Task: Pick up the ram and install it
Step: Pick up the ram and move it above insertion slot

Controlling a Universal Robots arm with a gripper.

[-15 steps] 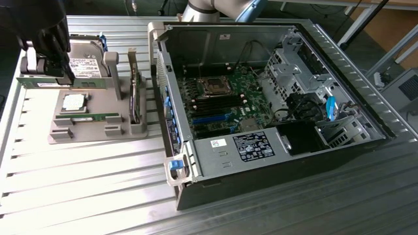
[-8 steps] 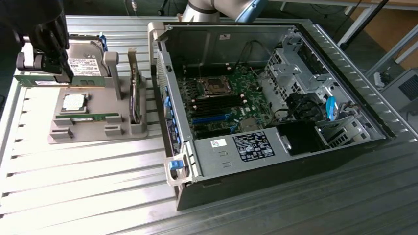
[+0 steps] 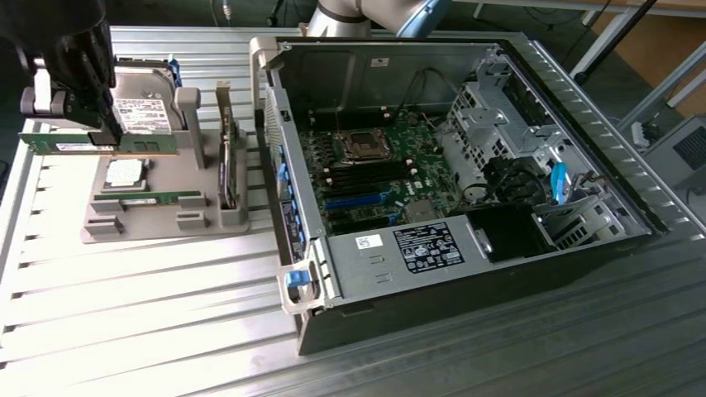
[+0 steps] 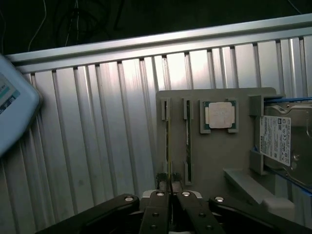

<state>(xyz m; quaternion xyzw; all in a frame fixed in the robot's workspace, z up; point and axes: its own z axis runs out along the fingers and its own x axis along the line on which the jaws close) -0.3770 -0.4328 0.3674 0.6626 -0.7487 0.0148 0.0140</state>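
The jaws are shut tight on the ram [image 3: 149, 145], gripping its top edge with no gap showing between the gripper [image 4: 168, 187] and the board. From the wrist view the stick runs edge-on straight out from them. In the exterior view the gripper [image 3: 104, 137] is at the upper left of the frame. It holds the ram on edge, clear above the grey holder [image 3: 144, 218], with its long axis roughly level across the frame. A second stick [image 3: 149, 198] and a CPU [image 3: 125, 171] sit in the holder below. Farther off, at centre frame, the open case [image 3: 364, 285] lies on the tabletop [image 3: 132, 331]. The black memory slots [image 3: 359, 177] on its board appear to lie right of the jaws and well apart, running nearly parallel to the held stick.
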